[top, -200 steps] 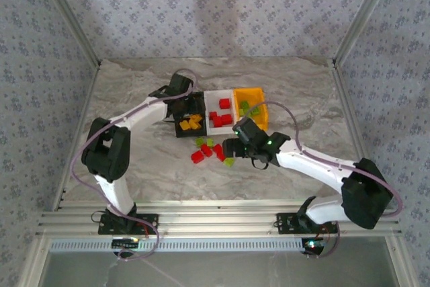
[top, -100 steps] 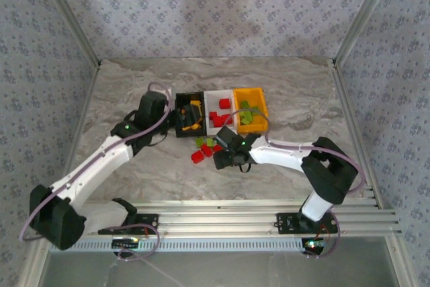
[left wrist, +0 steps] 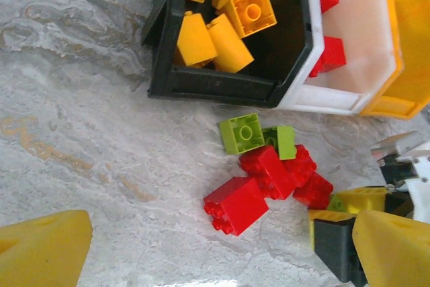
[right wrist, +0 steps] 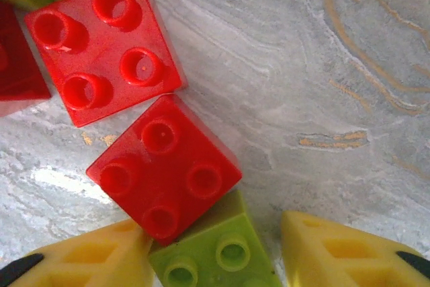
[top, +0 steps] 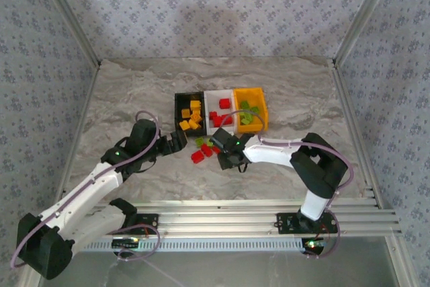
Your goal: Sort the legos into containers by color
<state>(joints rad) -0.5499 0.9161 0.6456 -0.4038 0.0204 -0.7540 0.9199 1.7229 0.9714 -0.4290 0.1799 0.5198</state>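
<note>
A light green brick [right wrist: 215, 257] is flanked closely by the right gripper's [right wrist: 211, 225] fingers, but a firm clamp cannot be confirmed, its near end being cut off. The red brick [right wrist: 164, 166] touching it just ahead could be dragged along or snagged. The left gripper [left wrist: 205, 238] is spread wide, empty, the bins [left wrist: 322, 99] beyond it.

Marble table [top: 127, 99]. Frame centre: three bins [top: 216, 128] in a row. Just below them, loose red and green bricks [top: 199, 156].
</note>
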